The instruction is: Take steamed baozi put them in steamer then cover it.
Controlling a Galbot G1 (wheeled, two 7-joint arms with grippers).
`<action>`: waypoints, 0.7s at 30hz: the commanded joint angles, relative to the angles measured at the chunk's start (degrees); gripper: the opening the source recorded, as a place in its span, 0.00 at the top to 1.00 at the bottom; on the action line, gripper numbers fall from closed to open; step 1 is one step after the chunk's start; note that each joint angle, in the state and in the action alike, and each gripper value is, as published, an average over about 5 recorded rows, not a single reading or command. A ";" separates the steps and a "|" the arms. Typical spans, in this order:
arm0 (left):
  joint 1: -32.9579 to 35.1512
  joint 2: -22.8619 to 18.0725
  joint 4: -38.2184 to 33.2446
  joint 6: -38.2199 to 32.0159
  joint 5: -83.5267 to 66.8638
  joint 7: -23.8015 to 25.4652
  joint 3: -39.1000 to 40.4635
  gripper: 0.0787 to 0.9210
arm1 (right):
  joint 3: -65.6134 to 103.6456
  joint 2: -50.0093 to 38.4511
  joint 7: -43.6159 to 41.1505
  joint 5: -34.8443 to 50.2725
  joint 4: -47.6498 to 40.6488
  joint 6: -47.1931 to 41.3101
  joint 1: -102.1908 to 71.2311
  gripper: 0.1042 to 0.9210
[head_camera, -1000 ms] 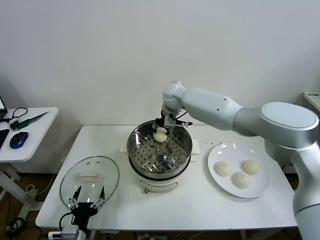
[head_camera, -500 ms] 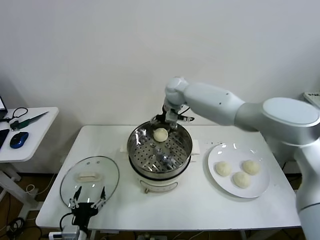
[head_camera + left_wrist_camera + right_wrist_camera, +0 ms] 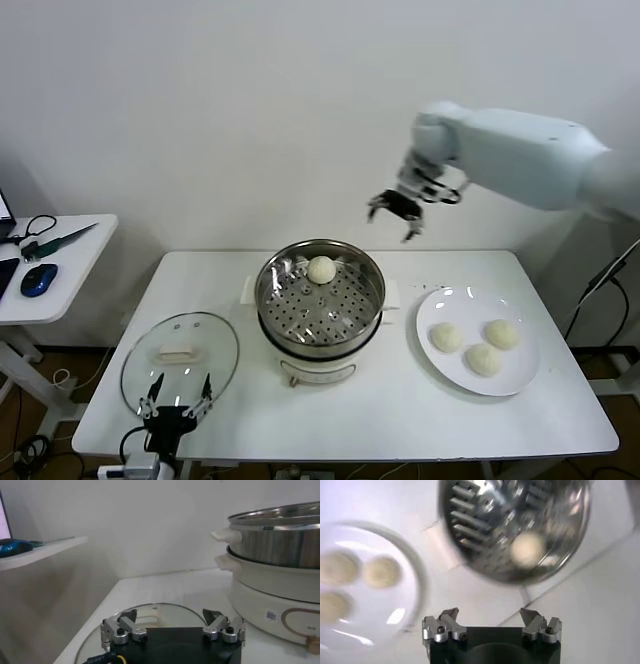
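- black right gripper (image 3: pixel 396 214) hangs in the air, jaws spread apart and holding nothing, above and between the steamer (image 3: pixel 320 307) and the white plate (image 3: pixel 520 375).
- one steamed baozi (image 3: pixel 321 269) sits on the perforated tray at the back of the steamer.
- three more baozi (image 3: pixel 482 347) lie on the plate, right of the steamer.
- left gripper (image 3: pixel 173 400), jaws also apart and empty, waits at the table's near edge over the rim of the glass cover (image 3: pixel 180 355), which lies flat left of the steamer.

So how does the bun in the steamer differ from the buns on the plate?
The bun in the steamer lies alone on the perforated tray at the far side; the buns on the plate are three, clustered together. It sits raised inside steel walls, they lie low on flat white. All are round, smooth and cream-white.
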 commanded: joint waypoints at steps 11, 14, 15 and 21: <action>0.18 0.40 0.32 -0.06 -0.25 0.06 -0.24 0.12 | 0.78 -18.58 6.97 7.48 16.87 -34.05 -13.53 0.12; 0.40 0.43 0.36 -0.16 -0.28 0.05 -0.29 0.12 | 4.41 -17.52 7.99 3.64 14.78 -34.62 -18.29 0.12; 0.48 0.44 0.34 -0.19 -0.29 0.05 -0.31 0.12 | 5.49 -17.14 8.17 2.59 13.93 -34.66 -19.61 0.12; 0.76 0.49 0.57 -0.41 -0.36 0.00 -0.34 0.12 | 10.46 -15.01 9.18 -0.75 9.78 -35.19 -25.55 0.12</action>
